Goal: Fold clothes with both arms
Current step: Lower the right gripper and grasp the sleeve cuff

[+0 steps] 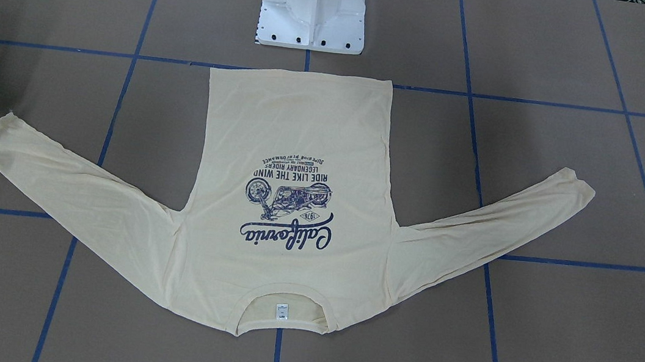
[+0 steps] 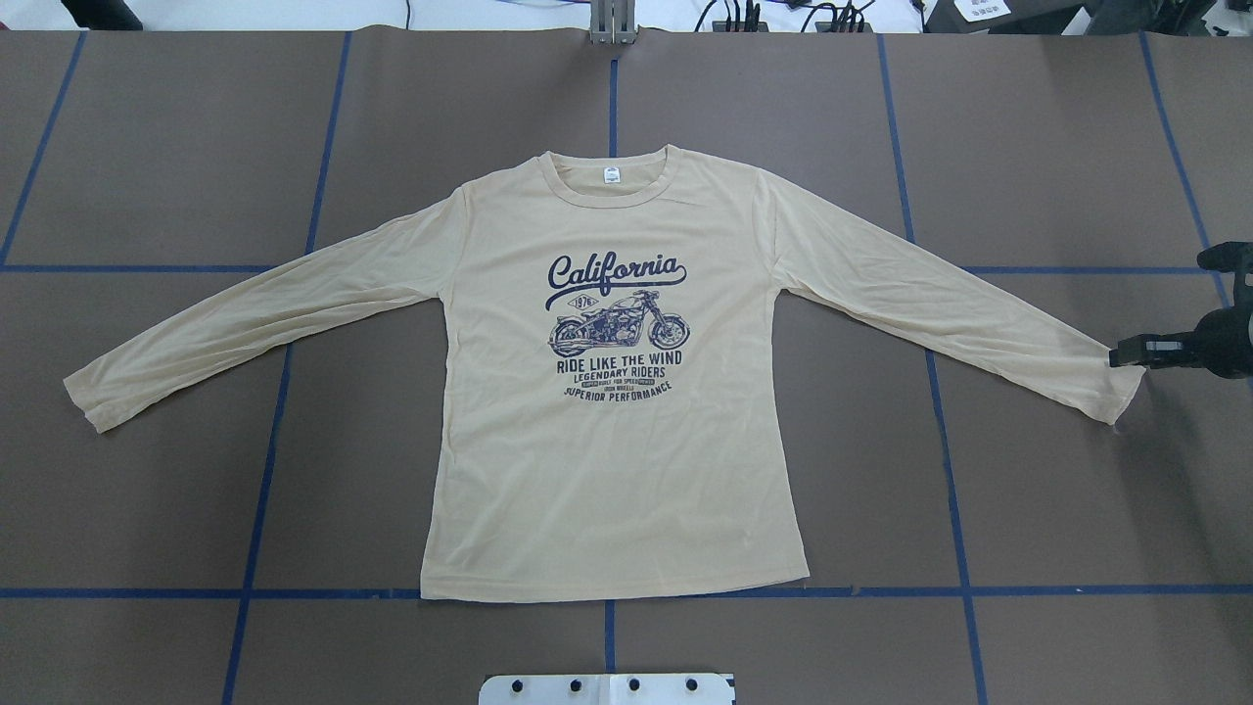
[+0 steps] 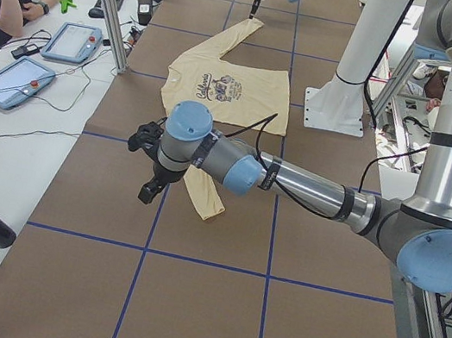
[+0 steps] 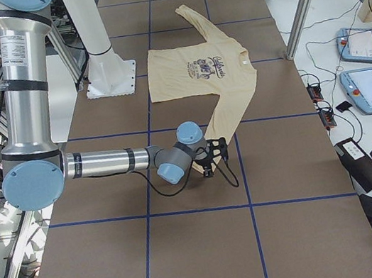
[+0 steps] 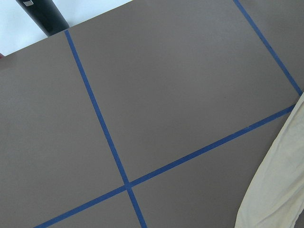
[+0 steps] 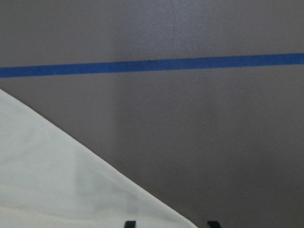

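Well, the shirt [image 2: 607,470] lies flat and face up on the brown table [image 2: 196,147], hem toward the robot and collar [image 2: 612,186] away from it. Both sleeves are spread wide and slant back toward the robot's side.

Starting at the robot's left, the left sleeve [image 2: 245,318] ends in a cuff lying on the table. The left gripper [image 3: 149,182] hangs in the air just beside that cuff, on its outer side, not touching the cloth as far as I can see. It shows only from the side camera, so I cannot tell whether its fingers are spread or closed. Its wrist camera catches just the sleeve's edge in the lower right corner, plus blue tape lines [image 5: 99,123].

In the middle, the navy print [image 2: 617,323] sits smooth on the chest. The hem runs along 1 tape line just ahead of the white pedestal base [image 2: 607,688].

On the right, the right sleeve [image 2: 940,304] reaches out to the right gripper [image 2: 1126,354], which sits low at the cuff's end. Its 2 fingertips [image 6: 129,223] stand apart, closing, 1 over the cloth's edge and 1 over the table.
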